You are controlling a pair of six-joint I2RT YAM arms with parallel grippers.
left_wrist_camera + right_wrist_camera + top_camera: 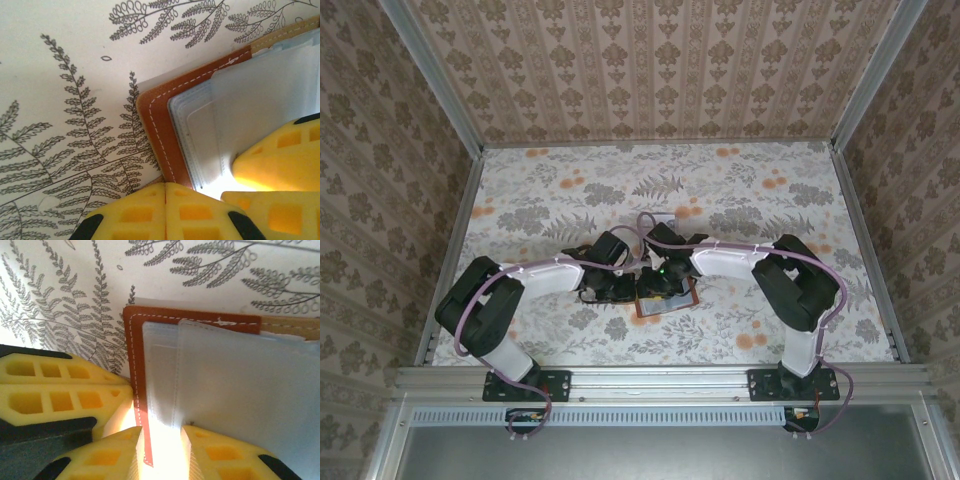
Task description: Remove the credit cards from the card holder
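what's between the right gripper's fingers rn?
The card holder: its brown rim and a strip of pale inner panel run between the fingers of the right gripper. Seen in the right wrist view.

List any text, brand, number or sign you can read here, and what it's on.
No readable text in any view.
Card holder: white stitching only, no brand or stamp to be seen.
Pockets: pale and frosted, no card print or numbers legible through them.
Tablecloth: fern and flower print, no words.
Wallpaper: ornament pattern, no words.
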